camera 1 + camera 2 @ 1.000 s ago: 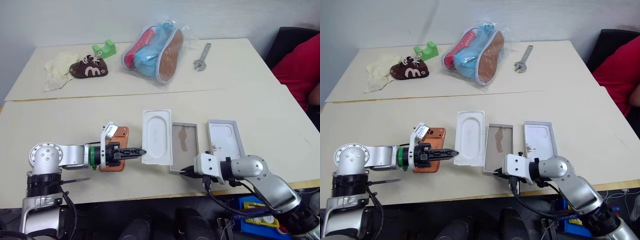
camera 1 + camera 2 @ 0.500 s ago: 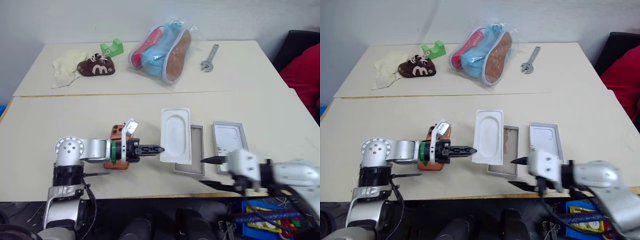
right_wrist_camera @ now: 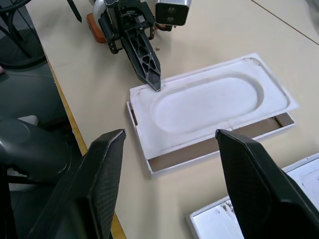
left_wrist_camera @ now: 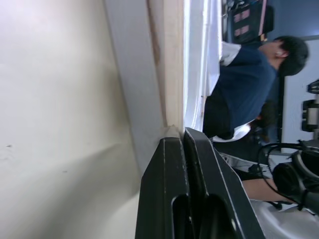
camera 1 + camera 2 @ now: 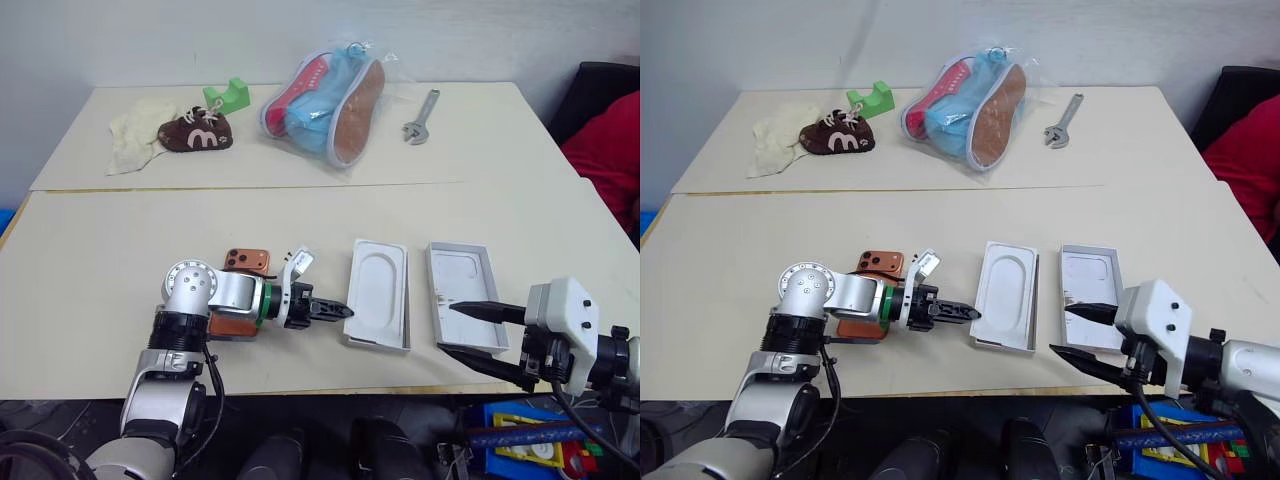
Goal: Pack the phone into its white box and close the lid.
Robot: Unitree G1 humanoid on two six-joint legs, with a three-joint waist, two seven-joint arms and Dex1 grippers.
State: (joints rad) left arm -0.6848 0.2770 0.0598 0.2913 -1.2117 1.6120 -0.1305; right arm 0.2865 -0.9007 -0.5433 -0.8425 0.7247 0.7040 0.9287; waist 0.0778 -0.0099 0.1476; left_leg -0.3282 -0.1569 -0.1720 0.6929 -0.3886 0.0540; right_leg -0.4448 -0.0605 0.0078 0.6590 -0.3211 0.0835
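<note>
Pushed by the closed left claw, the insert now covered the box, while the phone lay behind that claw, far from the wide-open right claw.

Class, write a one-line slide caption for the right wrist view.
Left gripper, fingers shut, touches the white moulded insert lying over the white box.

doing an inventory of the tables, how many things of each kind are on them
phone packaging: 3, white moulded insert lying over the white box, lid
phones: 1, the phone
footwear: 2, small brown shoe, bagged sneakers
tools: 1, wrench
other: 2, cream cloth, green block
total: 9
</note>
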